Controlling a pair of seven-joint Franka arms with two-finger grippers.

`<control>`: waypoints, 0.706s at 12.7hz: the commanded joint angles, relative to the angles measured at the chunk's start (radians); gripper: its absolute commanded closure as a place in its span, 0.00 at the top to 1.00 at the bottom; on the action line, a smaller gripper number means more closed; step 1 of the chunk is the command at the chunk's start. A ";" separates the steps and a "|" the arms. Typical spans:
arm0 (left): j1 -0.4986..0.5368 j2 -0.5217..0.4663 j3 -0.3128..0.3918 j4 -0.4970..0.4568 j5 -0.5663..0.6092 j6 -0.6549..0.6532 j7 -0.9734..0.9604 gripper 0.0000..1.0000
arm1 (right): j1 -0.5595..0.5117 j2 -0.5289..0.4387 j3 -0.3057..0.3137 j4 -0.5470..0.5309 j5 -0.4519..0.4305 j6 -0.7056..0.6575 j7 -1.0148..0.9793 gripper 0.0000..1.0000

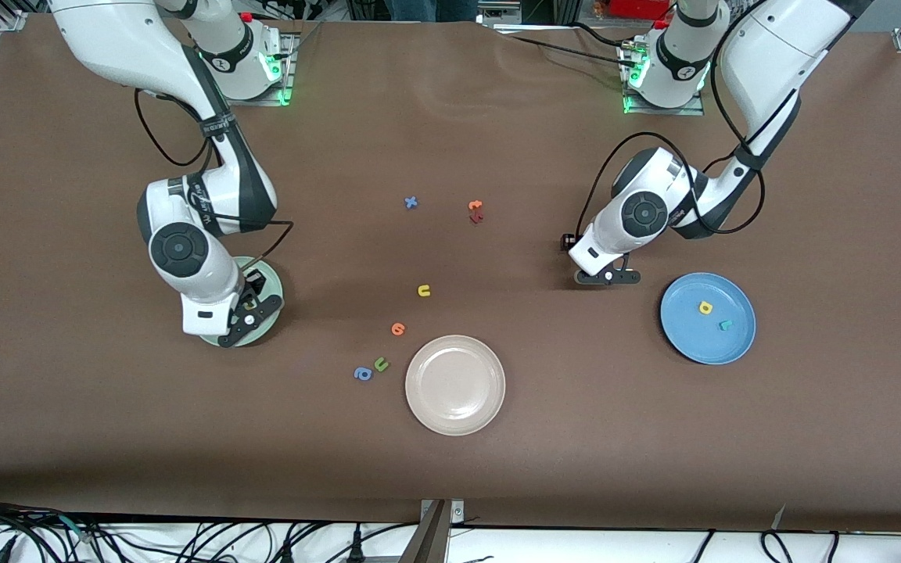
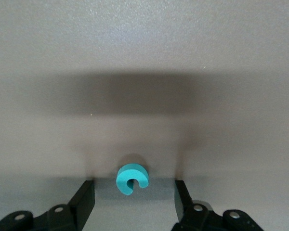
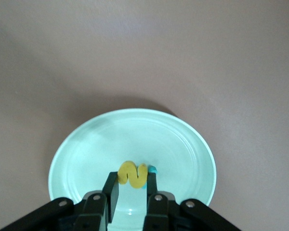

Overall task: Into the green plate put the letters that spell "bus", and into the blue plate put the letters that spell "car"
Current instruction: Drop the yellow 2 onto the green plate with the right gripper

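My right gripper (image 3: pixel 133 182) is shut on the yellow s (image 3: pixel 132 174) just above the pale green plate (image 3: pixel 96 144). A sliver of a teal letter (image 3: pixel 154 169) shows beside one finger, mostly hidden. In the front view this gripper (image 1: pixel 249 306) covers much of the green plate (image 1: pixel 274 291). My left gripper (image 2: pixel 133 195) is down at the table, open, with the teal c (image 2: pixel 131 179) lying between its fingers (image 2: pixel 84 202), untouched. In the front view the left gripper (image 1: pixel 607 275) hides the c. The blue plate (image 1: pixel 707 317) holds a yellow a (image 1: pixel 705 307) and a teal r (image 1: pixel 725 324). The yellow u (image 1: pixel 423 291) lies mid-table.
A beige-white plate (image 1: pixel 455 384) sits nearer the front camera than the yellow u. An orange round letter (image 1: pixel 397 328), a green u (image 1: pixel 381 364) and a blue a (image 1: pixel 363 374) lie beside it. A blue x (image 1: pixel 411 202) and an orange-red letter pair (image 1: pixel 475 209) lie nearer the bases.
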 commanded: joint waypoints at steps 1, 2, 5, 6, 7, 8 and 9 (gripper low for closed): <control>0.002 -0.034 -0.003 -0.023 0.008 0.008 -0.024 0.43 | 0.010 -0.012 -0.017 -0.060 0.012 0.061 -0.036 0.23; 0.005 -0.035 -0.003 -0.018 0.008 0.008 -0.024 0.37 | 0.010 -0.011 -0.017 -0.060 0.012 0.061 -0.036 0.29; 0.010 -0.026 -0.003 -0.004 0.006 0.016 -0.027 0.38 | 0.010 -0.012 -0.017 -0.060 0.017 0.053 -0.032 0.69; 0.010 -0.026 -0.003 -0.003 0.006 0.022 -0.027 0.39 | 0.010 -0.014 -0.017 -0.059 0.020 0.049 -0.022 0.69; 0.011 -0.026 -0.003 -0.004 0.006 0.031 -0.026 0.40 | 0.010 -0.017 -0.017 -0.059 0.020 0.048 -0.019 0.69; 0.010 -0.020 -0.001 -0.004 0.006 0.034 -0.026 0.40 | 0.010 -0.018 -0.017 -0.059 0.021 0.047 -0.012 0.69; 0.010 -0.009 -0.001 -0.004 0.006 0.051 -0.026 0.40 | 0.010 -0.021 -0.011 -0.059 0.038 0.047 0.034 0.69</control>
